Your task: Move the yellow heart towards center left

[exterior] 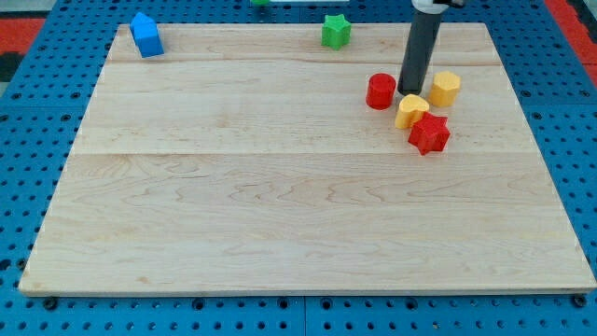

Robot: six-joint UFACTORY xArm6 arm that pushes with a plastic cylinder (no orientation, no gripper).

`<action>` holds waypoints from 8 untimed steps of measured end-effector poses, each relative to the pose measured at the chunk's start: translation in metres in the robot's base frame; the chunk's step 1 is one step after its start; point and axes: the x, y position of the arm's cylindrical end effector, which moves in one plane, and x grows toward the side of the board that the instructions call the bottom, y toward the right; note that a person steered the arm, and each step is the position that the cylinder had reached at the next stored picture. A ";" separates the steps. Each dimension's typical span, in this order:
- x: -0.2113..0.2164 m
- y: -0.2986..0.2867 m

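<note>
pale smooth wooden board point(280, 205), blue perforated base point(28, 140)
</note>
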 end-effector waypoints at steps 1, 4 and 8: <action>0.019 0.001; 0.062 0.013; 0.048 -0.077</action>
